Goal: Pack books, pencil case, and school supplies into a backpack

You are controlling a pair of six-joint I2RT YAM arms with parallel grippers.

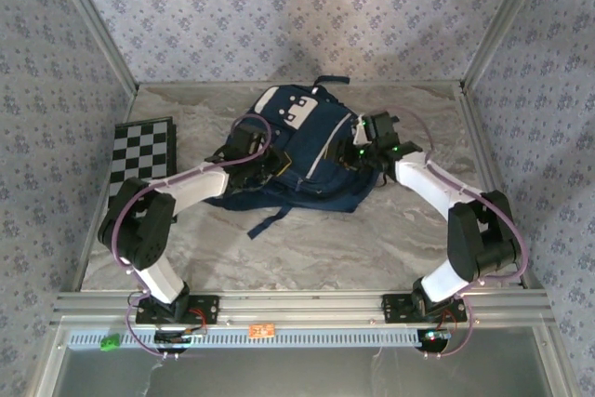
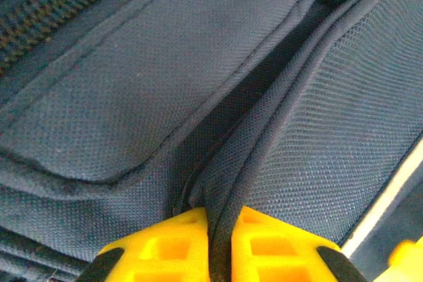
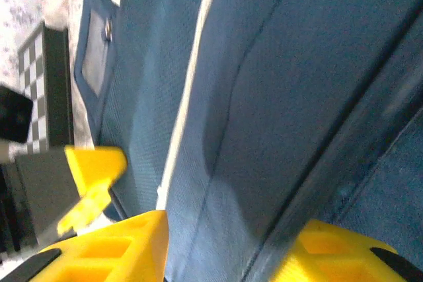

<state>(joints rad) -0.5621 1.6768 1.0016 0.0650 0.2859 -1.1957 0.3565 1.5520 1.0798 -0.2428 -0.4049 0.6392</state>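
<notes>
left jaws clenched on navy backpack point(image 2: 165, 84) seam | right jaws grasping thick navy fold

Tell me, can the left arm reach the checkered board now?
Probably not yet: the left gripper is shut on a backpack fold; otherwise bare table leaves the way to the checkered board free.

Top view: bright, even light from above; soft shadow along near edge of navy blue fabric backpack point(image 1: 307, 183). Left wrist: weave sharp. Right wrist: blurred, background beyond backpack washed out.
</notes>
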